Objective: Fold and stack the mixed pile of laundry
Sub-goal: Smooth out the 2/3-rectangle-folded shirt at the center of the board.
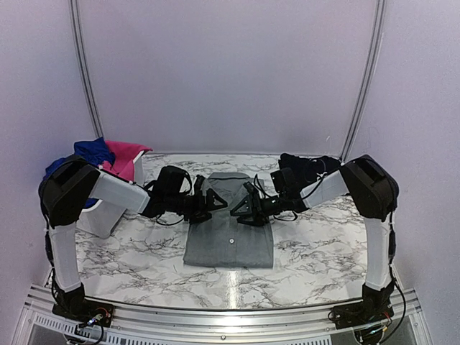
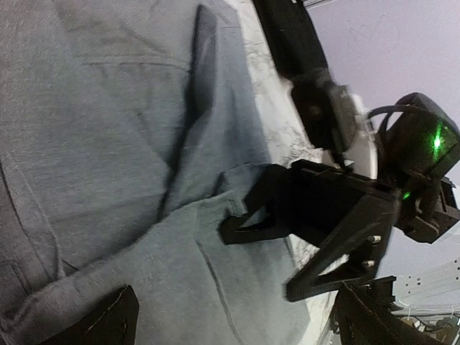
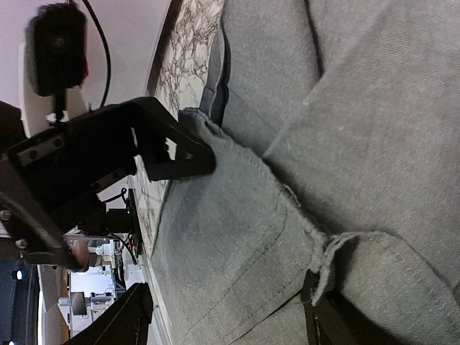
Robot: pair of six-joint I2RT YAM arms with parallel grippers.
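Note:
A grey collared button shirt (image 1: 230, 241) lies folded flat on the marble table (image 1: 323, 244), collar towards the back. Both grippers meet over its upper part. My left gripper (image 1: 215, 203) (image 2: 237, 323) is open, its fingers spread wide just above the grey cloth (image 2: 108, 144). Facing it, my right gripper (image 1: 241, 209) (image 3: 223, 320) is also open over the shirt (image 3: 374, 129), and one of its fingertips (image 3: 323, 316) sits against a frayed fold edge. The rest of the laundry pile is royal blue (image 1: 93, 149) and hot-pink (image 1: 126, 154) pieces at the left and a black garment (image 1: 309, 165) at the back right.
A white plastic basket (image 1: 100, 215) stands at the table's left, under the blue and pink cloth and close to my left arm. Curved white walls close in the back and sides. A metal rail (image 1: 230, 305) runs along the near edge.

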